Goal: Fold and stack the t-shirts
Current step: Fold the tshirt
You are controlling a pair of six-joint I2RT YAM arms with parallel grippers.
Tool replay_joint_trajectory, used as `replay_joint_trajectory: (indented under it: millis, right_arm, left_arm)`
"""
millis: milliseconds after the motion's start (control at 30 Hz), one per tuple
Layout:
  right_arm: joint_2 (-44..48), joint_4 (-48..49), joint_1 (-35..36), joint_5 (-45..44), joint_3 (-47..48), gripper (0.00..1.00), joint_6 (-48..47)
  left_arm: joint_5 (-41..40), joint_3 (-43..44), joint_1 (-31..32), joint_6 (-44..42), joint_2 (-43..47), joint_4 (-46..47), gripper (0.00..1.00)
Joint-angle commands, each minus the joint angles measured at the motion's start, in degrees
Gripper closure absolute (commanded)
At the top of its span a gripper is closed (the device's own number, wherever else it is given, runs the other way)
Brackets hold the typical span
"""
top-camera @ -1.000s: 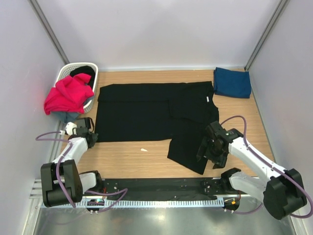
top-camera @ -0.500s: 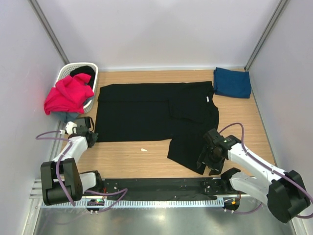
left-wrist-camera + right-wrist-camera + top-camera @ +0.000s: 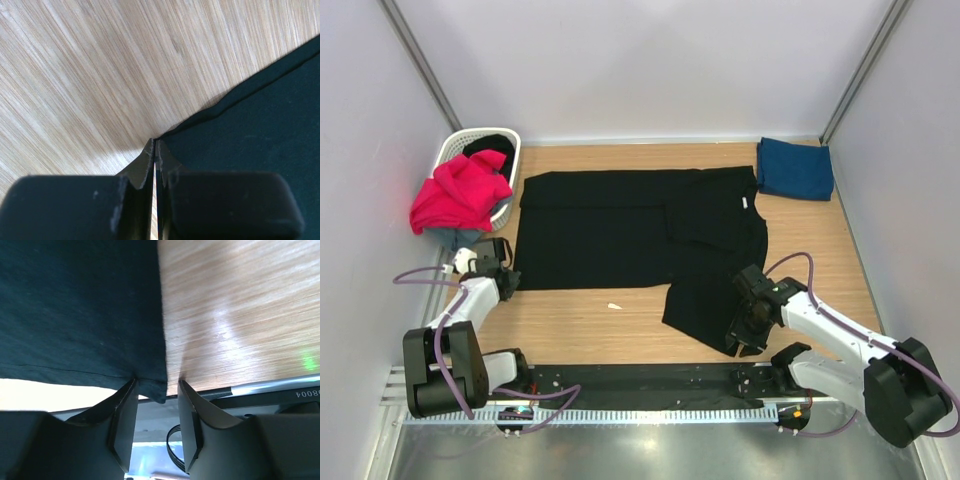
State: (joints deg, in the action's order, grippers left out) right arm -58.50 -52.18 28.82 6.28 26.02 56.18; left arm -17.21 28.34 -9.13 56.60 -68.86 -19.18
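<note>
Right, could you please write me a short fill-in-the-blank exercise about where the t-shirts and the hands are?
1. The folded blue t-shirt lies at the table's far ___ corner.
2. The magenta-red t-shirt hangs over the ___ basket.
3. The left hand is shut on one corner of the black t-shirt; the right hand's fingers stand ___ around another.
Missing words: right; white; open.

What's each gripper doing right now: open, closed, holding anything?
Left gripper: closed, pinching a corner of the black t-shirt.
Right gripper: open, fingers straddling another corner of that shirt, not gripping it yet.
</note>
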Motion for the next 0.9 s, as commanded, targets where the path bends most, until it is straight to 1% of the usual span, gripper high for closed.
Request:
replay_joint_trajectory:
  millis: [0, 100, 200, 300, 333, 467, 533, 633, 700, 733, 767, 867]
  right_arm:
    - [0.2, 0.2, 0.8, 1.1, -0.4, 0.57, 1.5]
    - [0.0, -0.2, 1.1, 1.0, -0.3, 0.62, 1.6]
    - [0.0, 0.7, 1.2, 1.0, -0.3, 0.72, 1.8]
    - [-0.7, 0.7, 1.3, 0.7, 0.3, 0.89, 1.7]
    - [-0.7, 0.4, 1.2, 0.3, 0.8, 0.98, 1.6]
    - [-0.6, -1.3, 1.2, -1.6, 5.9, 0.99, 0.5]
    - [-2.4, -1.8, 1.2, -2.8, 8.6, 0.99, -0.9]
    - [-5.8, -3.1, 1.2, -5.2, 17.8, 0.99, -2.9]
    - [-7.3, -3.3, 1.2, -6.0, 21.6, 0.99, -3.8]
    - [-8.6, -3.2, 1.0, -9.2, 23.4, 0.99, -4.4]
    - [-9.3, -3.1, 0.9, -10.2, 26.9, 0.99, -5.7]
    - [-12.6, -2.3, -1.4, -14.0, 32.6, 0.99, -8.9]
  left_arm:
    - [-1.0, 0.4, -0.3, 0.0, -1.3, -2.5, 1.0]
    - [-1.2, 0.4, -0.3, 0.1, -1.1, -2.7, 1.0]
    - [-1.2, 0.4, -0.3, 0.1, -1.0, -2.9, 1.0]
    - [-1.3, 0.7, -0.3, 0.2, -0.9, -3.1, 1.0]
    - [-1.3, 0.8, -0.3, 0.1, -0.8, -3.3, 1.0]
    - [-0.9, 2.1, -0.3, 0.2, -0.4, -4.4, 1.0]
    - [0.0, 3.4, -0.3, -0.1, -0.5, -5.4, 1.0]
    - [-0.5, 6.3, 1.2, -0.7, 0.0, -7.9, 1.0]
    - [-1.9, 9.1, 2.2, -1.3, 1.0, -9.6, 1.0]
    - [-2.8, 10.1, 3.1, -1.7, 1.4, -11.4, 1.0]
    - [-3.3, 10.8, 3.5, -1.8, 1.7, -12.1, 1.0]
    - [-4.2, 13.4, 4.1, -1.7, 2.4, -13.4, 1.0]
